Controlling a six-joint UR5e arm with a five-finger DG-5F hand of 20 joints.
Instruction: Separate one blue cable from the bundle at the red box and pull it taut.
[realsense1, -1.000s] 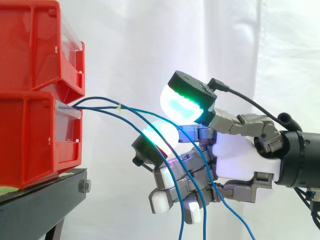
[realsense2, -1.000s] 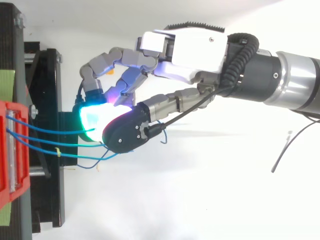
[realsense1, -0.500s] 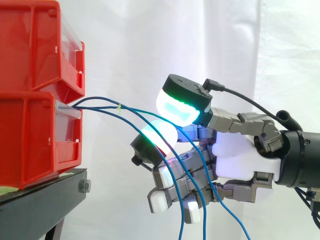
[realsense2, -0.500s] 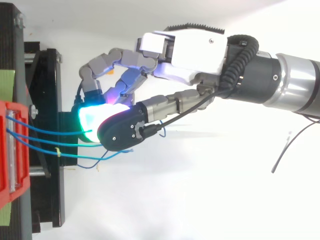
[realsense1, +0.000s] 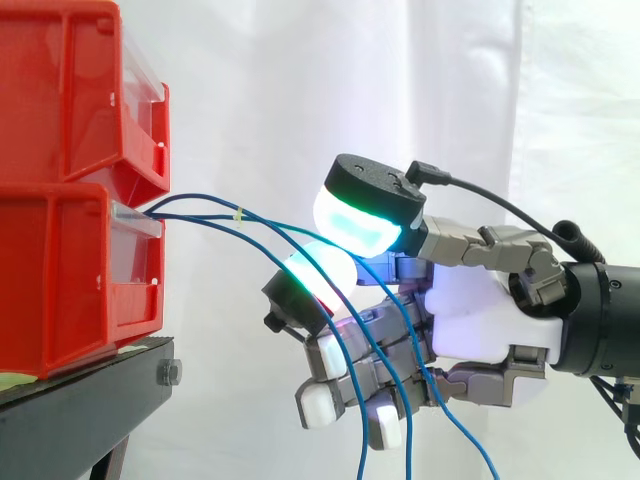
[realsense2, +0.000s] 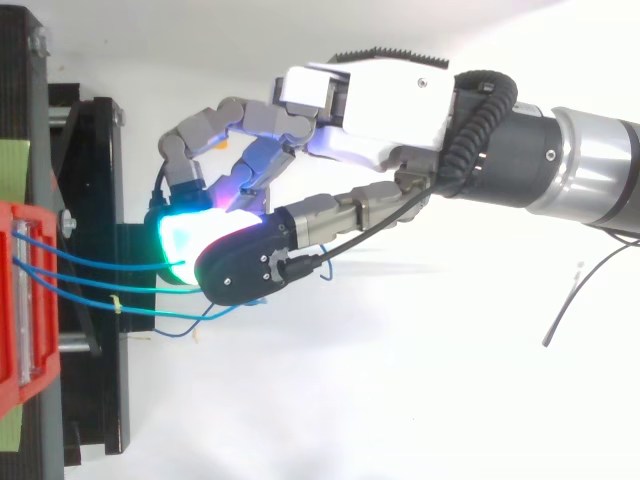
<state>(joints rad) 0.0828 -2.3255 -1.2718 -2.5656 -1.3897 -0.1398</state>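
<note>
- the hand (realsense1: 480, 320) is reaching in from the right, with its curled fingers (realsense1: 320, 404) sitting among the cables (realsense2: 120, 264) just off the front of the box (realsense1: 70, 270)
- over the last second the thumb (realsense1: 365, 205) is swinging forward and down toward the glowing fingertip (realsense1: 322, 268) below it; the gap between the two pads is narrowing, and in the side view they are now overlapping
- in the top view the thumb is sliding toward the box and then settling, covering the spot where the strands are running under the lit pad
- the palm and the arm are barely shifting, so this is a closing of the grasp, not a pull
- the hand is closing on the cables: they are passing between thumb and fingertip and draping across the lower curled fingers, though i am not able to tell whether one strand or several is being caught
- the cables are leaving the lower box, joined by a yellow tie (realsense1: 238, 213) a little way out, and are sagging in the same curves as before, their tails hanging down past the fingers
- as i am judging it, the separating step is only now beginning and the tautening is not yet starting; if more than one strand is sitting in the pinch, a pull will be dragging the bundle, not a single cable
</note>
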